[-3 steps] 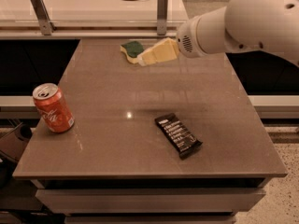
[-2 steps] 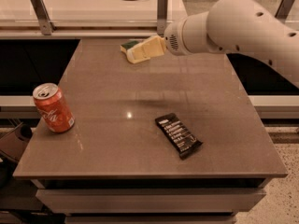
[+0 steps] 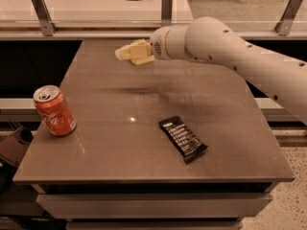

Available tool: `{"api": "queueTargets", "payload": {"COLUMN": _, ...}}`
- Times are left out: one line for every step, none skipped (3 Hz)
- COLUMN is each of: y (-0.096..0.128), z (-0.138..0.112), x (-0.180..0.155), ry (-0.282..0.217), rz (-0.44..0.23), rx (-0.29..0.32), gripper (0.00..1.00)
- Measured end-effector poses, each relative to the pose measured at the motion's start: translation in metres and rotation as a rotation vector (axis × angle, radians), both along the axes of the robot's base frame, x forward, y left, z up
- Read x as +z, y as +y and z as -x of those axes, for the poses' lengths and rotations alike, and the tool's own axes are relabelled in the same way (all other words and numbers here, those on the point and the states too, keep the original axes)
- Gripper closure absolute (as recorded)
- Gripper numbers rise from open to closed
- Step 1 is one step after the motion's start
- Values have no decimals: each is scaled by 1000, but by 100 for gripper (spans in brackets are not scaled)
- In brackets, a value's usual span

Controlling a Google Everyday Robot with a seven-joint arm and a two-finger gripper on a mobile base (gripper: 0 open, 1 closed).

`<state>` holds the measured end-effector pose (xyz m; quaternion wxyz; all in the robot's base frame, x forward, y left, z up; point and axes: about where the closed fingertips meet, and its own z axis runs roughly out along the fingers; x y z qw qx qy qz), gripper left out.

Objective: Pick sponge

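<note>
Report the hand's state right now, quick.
Hand: low over the far end of the table; open or closed cannot be told. Only the sponge's edge is visible.

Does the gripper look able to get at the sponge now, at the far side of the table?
Probably yes. The gripper hangs at the far edge of the table, where the sponge lay a second ago; it now hides most of the sponge. The can and the dark bar stand well clear.
</note>
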<state>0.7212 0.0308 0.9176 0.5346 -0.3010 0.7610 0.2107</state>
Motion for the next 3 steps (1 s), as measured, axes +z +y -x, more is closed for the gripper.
{"api": "queueTargets", "payload": {"y": 13, "z": -24, "x": -17, "ry": -2, "rz": -17, "rx": 9, "gripper": 0}}
{"api": "queueTargets", "payload": {"y": 13, "z": -41, "x": -30, "ry": 5, "rz": -22, "rx": 3, "gripper": 0}}
{"api": "queueTargets", "payload": {"y": 14, "z": -55, "x": -40, "ry": 12, "rz": 3, "rx": -3, "gripper": 0}}
